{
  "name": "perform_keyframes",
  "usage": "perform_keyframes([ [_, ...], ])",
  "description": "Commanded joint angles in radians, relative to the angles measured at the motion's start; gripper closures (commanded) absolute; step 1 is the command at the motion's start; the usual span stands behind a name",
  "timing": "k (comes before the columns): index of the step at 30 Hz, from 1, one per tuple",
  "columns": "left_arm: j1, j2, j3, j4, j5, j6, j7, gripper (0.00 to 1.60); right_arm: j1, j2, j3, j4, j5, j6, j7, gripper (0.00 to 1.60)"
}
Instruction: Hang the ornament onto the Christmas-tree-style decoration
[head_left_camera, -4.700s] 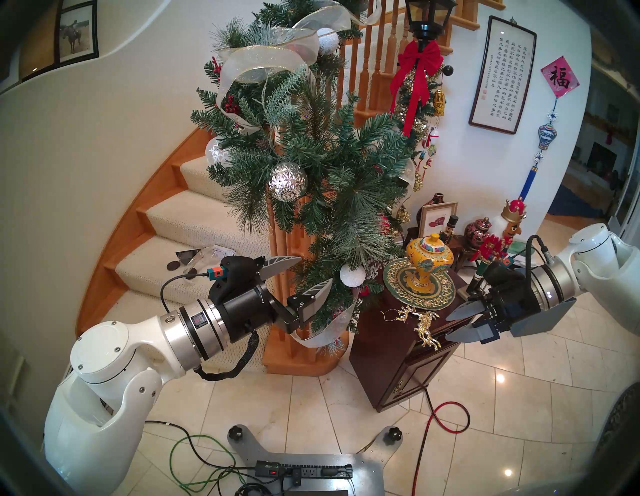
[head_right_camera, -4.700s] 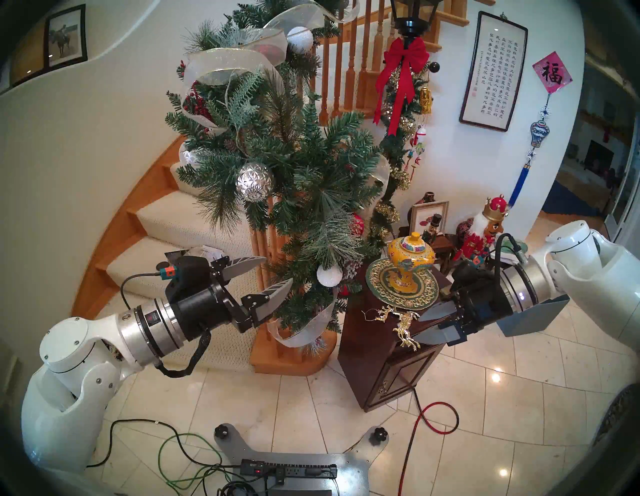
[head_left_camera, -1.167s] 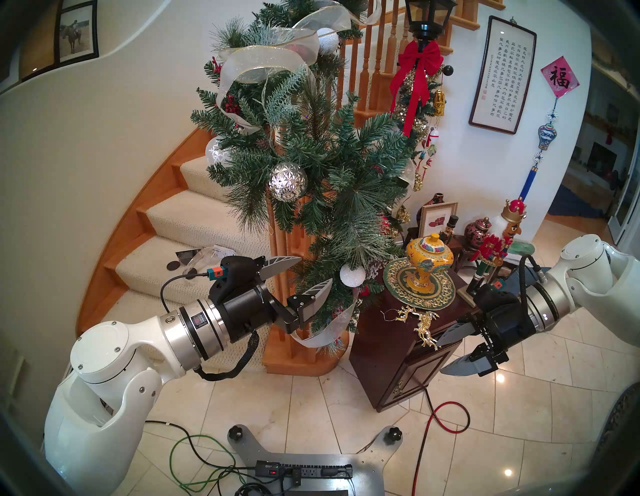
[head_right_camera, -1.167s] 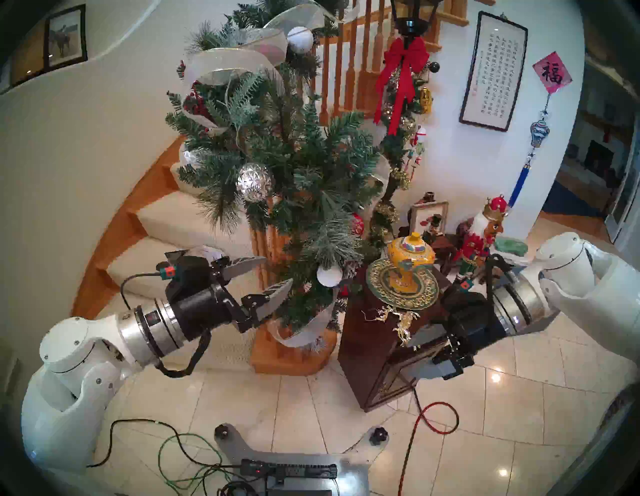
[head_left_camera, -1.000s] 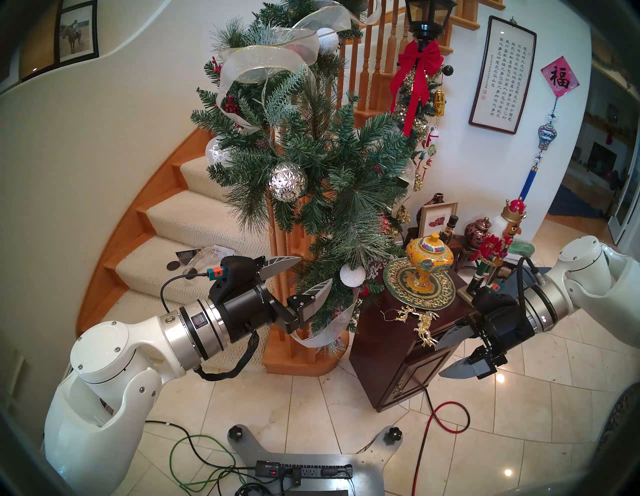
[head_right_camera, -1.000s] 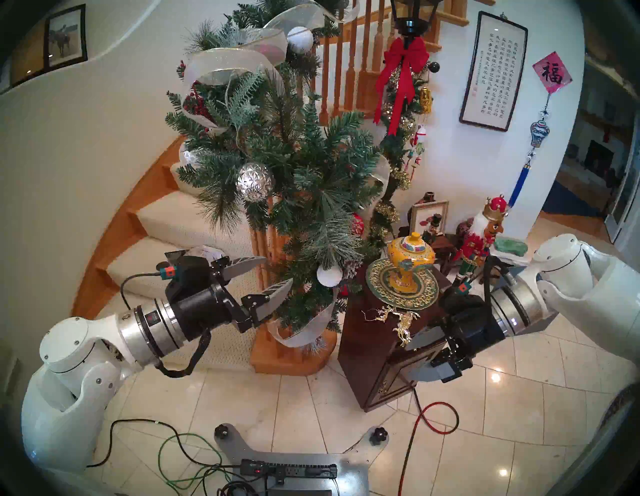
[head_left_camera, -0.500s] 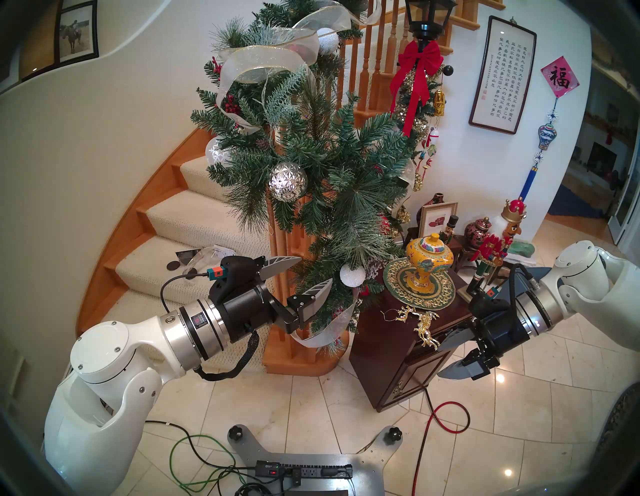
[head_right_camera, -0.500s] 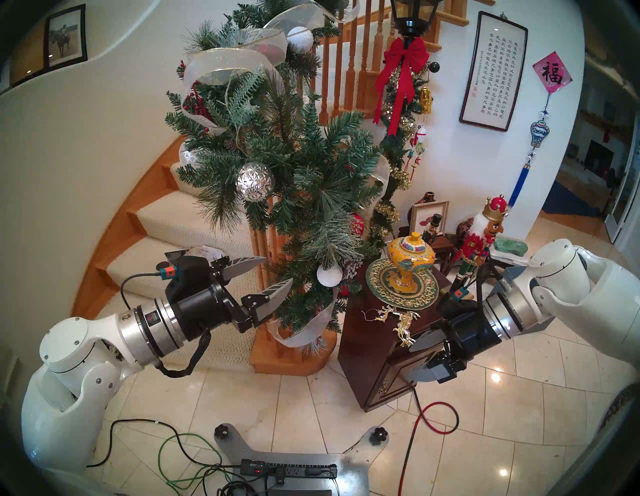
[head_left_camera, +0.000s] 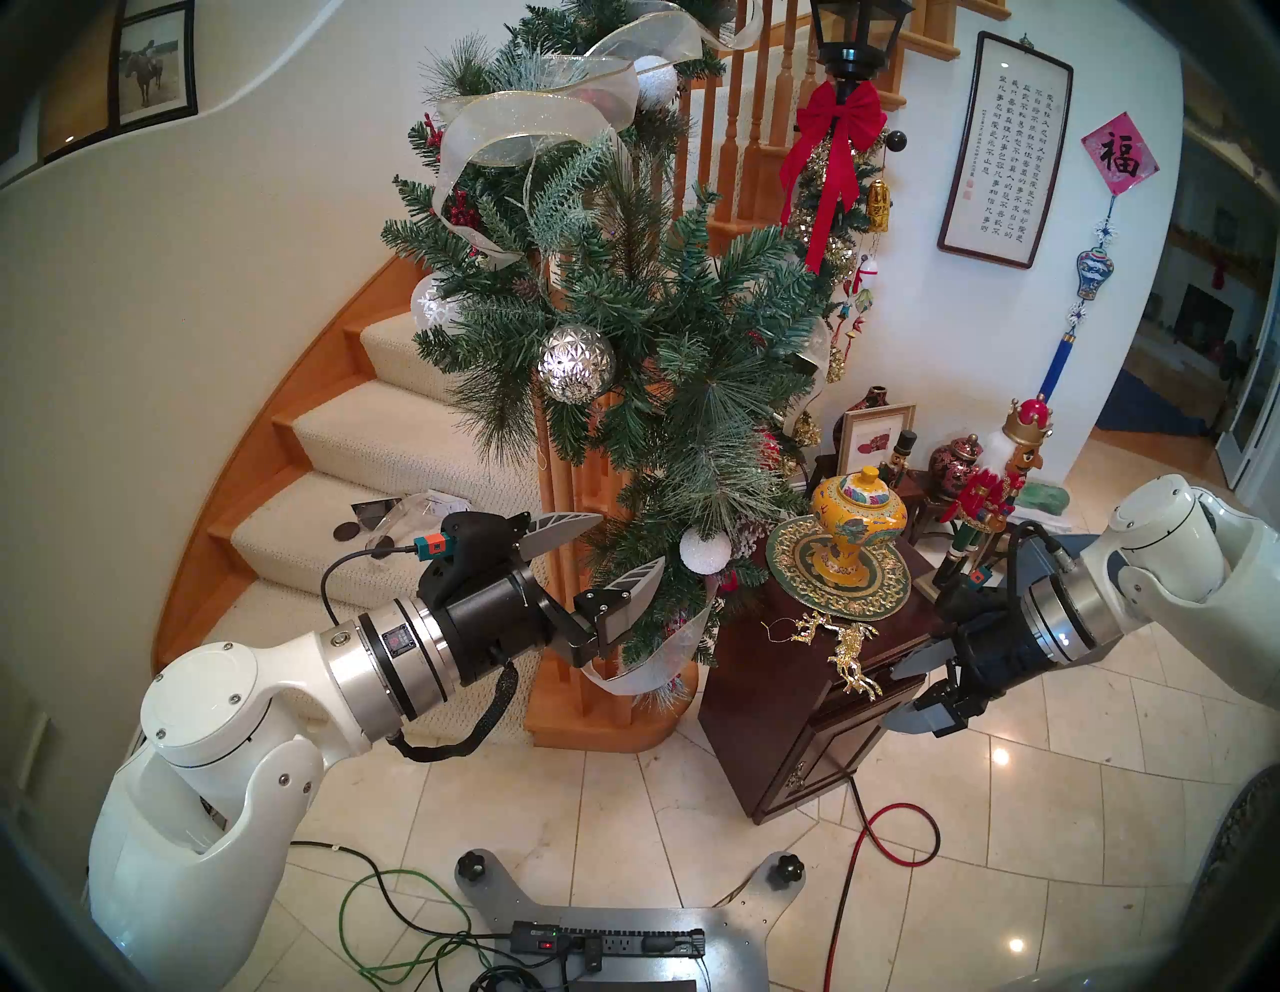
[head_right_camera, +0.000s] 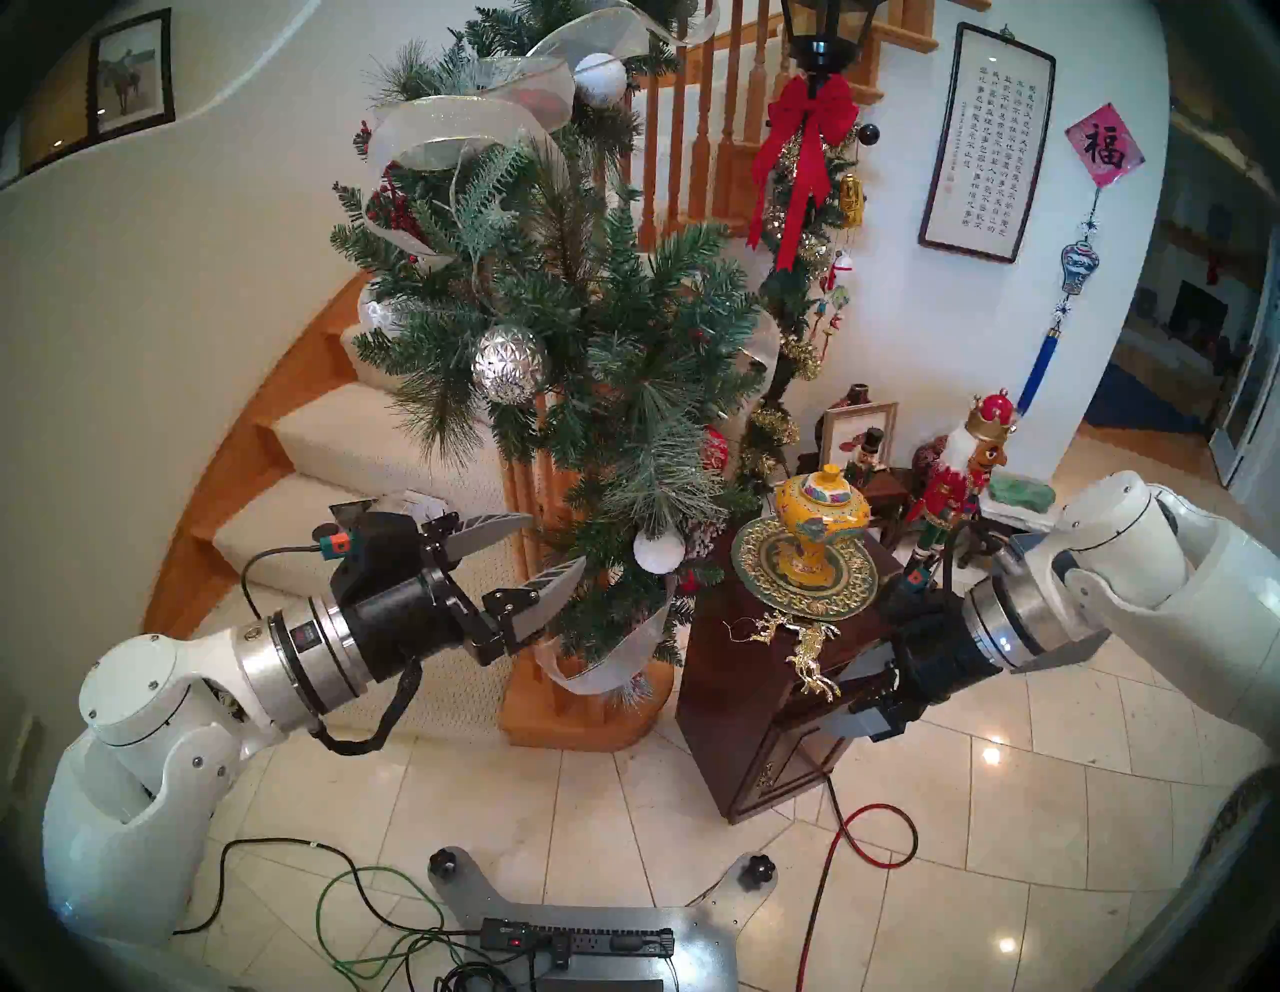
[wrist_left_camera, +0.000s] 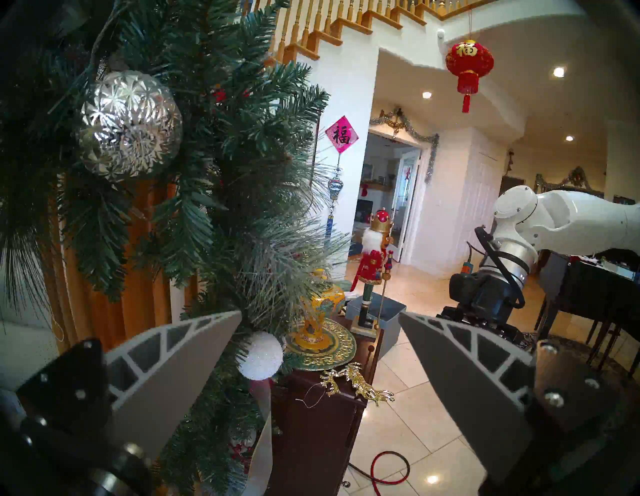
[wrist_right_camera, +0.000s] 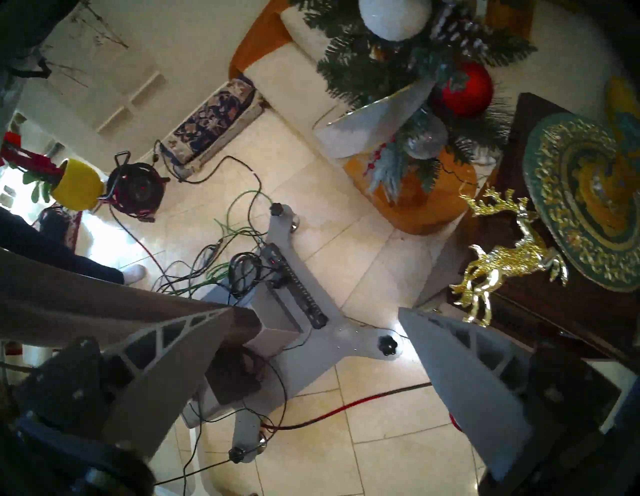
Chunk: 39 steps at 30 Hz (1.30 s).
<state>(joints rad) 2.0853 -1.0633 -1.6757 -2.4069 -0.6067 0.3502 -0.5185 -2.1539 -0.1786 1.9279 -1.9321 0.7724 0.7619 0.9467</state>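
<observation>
1. Gold reindeer ornament (head_left_camera: 846, 650) lies on the dark wood cabinet (head_left_camera: 776, 700), near its front right corner; tail end droops over the front edge, thin string loop (wrist_left_camera: 313, 395) trails toward the left edge.
2. Ornament sits just in front of the green-gold plate (head_left_camera: 839, 573) that carries the yellow jar (head_left_camera: 859, 521).
3. Right gripper (head_left_camera: 904, 696): jaws wide apart, empty, tilted down, just right of the ornament's drooping end. Upper finger tip close to it; contact cannot be told. Wrist view shows the ornament (wrist_right_camera: 502, 256) beside one finger, not between the two.
4. Left gripper (head_left_camera: 627, 547): jaws apart, empty, level, fingers at the lower needles of the green garland (head_left_camera: 651, 332).
5. Garland hangs down the stair post left of the cabinet, with white-gold ribbon (head_left_camera: 526, 125), silver ball (head_left_camera: 576, 363), white ball (head_left_camera: 705, 551).
6. Nutcracker (head_left_camera: 994, 478) stands on the cabinet, back right corner.
7. Red cable (head_left_camera: 873, 831) on the tile floor below.
</observation>
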Motion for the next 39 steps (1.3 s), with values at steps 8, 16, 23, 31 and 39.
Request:
perform_keyframes([
  [8,0.000,0.000,-0.001,-0.006,0.000,-0.001,0.000,0.00,-0.069,-0.074,0.088,-0.060,-0.106,0.059,-0.006,0.00],
  [16,0.000,0.000,-0.001,-0.006,0.000,-0.001,0.000,0.00,-0.069,-0.085,0.080,-0.079,-0.139,0.059,-0.037,0.00],
  [23,0.000,0.000,-0.001,-0.006,0.000,-0.001,0.000,0.00,-0.002,-0.051,0.010,-0.058,-0.099,0.036,-0.085,0.00],
  [31,0.000,0.000,-0.001,-0.006,0.000,-0.001,0.000,0.00,0.072,-0.010,-0.092,-0.050,-0.050,0.010,-0.139,0.00],
  [39,-0.001,0.000,-0.001,-0.006,0.000,-0.001,0.000,0.00,0.150,0.004,-0.180,-0.051,0.003,-0.003,-0.183,0.00],
])
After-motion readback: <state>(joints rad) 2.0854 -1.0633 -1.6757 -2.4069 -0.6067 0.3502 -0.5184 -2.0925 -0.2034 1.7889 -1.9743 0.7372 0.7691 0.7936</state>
